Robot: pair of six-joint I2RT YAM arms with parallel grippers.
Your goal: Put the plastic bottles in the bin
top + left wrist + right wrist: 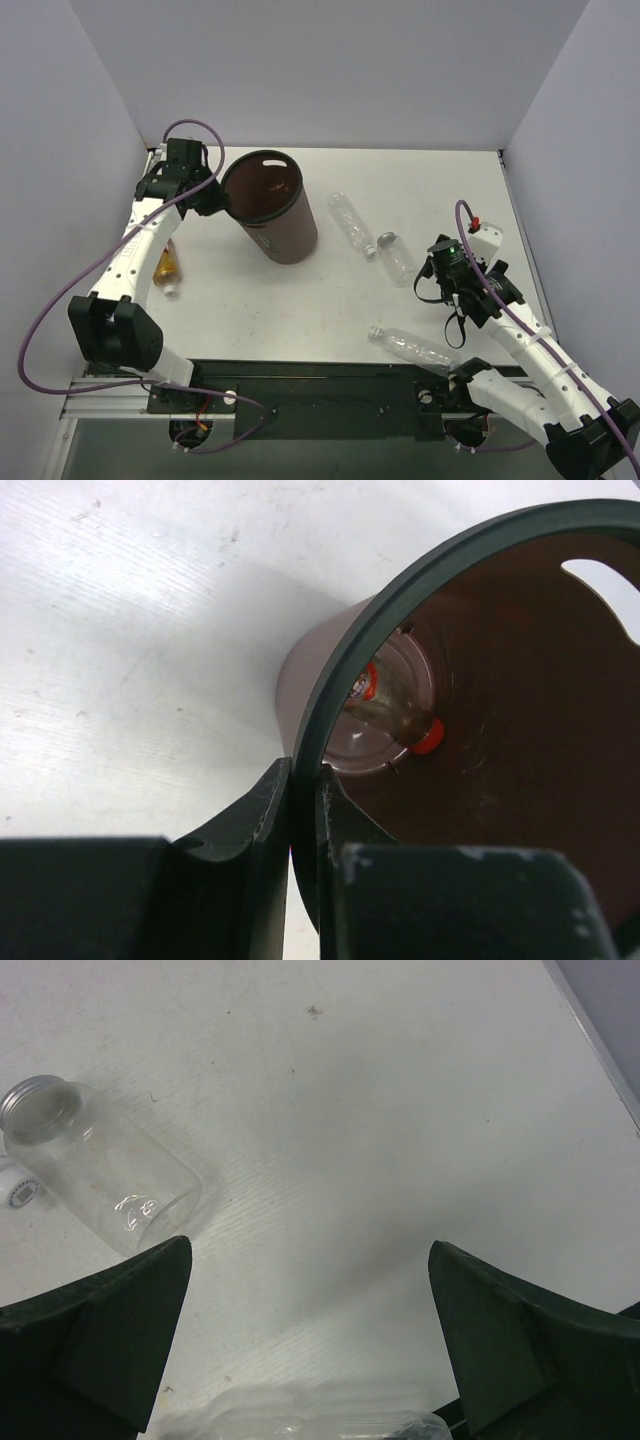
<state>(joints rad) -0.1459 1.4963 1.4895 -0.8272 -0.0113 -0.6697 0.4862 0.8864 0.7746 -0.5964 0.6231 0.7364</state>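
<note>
The dark brown bin (285, 228) leans over at the back left, its mouth turned toward my left gripper (217, 197), which is shut on the bin's rim (400, 590). A bottle with a red cap (400, 720) lies inside at the bottom. On the table lie a long clear bottle (352, 225), a short clear bottle with a silver cap (396, 256) (110, 1175), another clear bottle (410, 347) (320, 1425) near the front, and a small amber bottle (167, 265) under the left arm. My right gripper (435, 300) (310, 1250) hovers open to the right of the short bottle, holding nothing.
White table (330, 300) enclosed by pale walls on three sides. A black rail (320, 395) with both arm bases runs along the near edge. Purple cables loop off both arms.
</note>
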